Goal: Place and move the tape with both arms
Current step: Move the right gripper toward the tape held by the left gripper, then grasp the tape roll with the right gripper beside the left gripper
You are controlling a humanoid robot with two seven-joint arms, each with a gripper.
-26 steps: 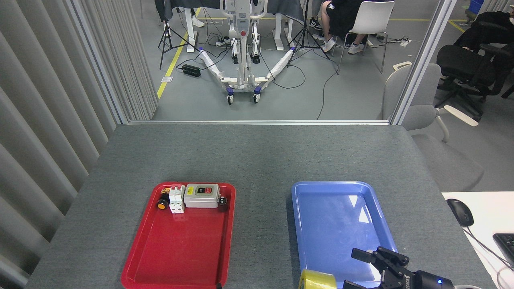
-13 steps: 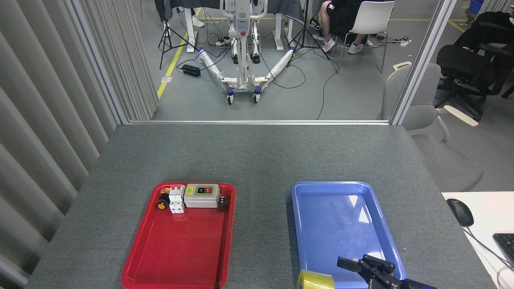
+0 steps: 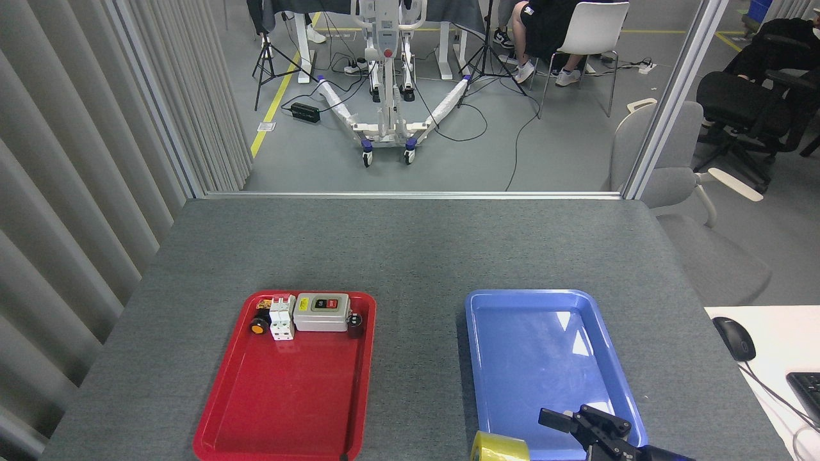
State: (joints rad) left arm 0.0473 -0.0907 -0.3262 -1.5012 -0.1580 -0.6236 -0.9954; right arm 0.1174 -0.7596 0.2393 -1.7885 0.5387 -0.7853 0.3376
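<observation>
Red tray (image 3: pixel 282 390): sitting on the grey table (image 3: pixel 410 250), left of centre, long side running away from the robot.
Parts in red tray: crowding the far end only. L to R: small black knob w/ orange cap (image 3: pixel 258 326), white breaker block (image 3: pixel 282 317), grey switch box (image 3: pixel 322 312) w/ black and red buttons on top, small dark cylinder (image 3: pixel 354 323) touching the box's right end. Rest of tray floor showing bare.
Left gripper: not showing in head view.
Tape (image 3: pixel 500 447): yellow roll showing at the bottom edge of the view, by the near-left corner of the blue tray, partly cropped. Can't tell whether it's resting on the tray rim, on the table just beside it, or being held up.
Blue tray (image 3: pixel 487 301): lying right of centre, parallel to the red one, apart from it w/ a strip of table between. Floor glaring w/ light reflections.
Right gripper (image 3: pixel 573 435): coming in from the bottom right over the near end of the blue tray, black fingers (image 3: pixel 555 419) pointing left toward the tape. Fingers are spread, nothing between them; a gap is showing between the gripper and the roll.
Far right: white desk (image 3: pixel 778 346) w/ black mouse (image 3: pixel 734 338) and a keyboard corner (image 3: pixel 808 390), beside the table.
</observation>
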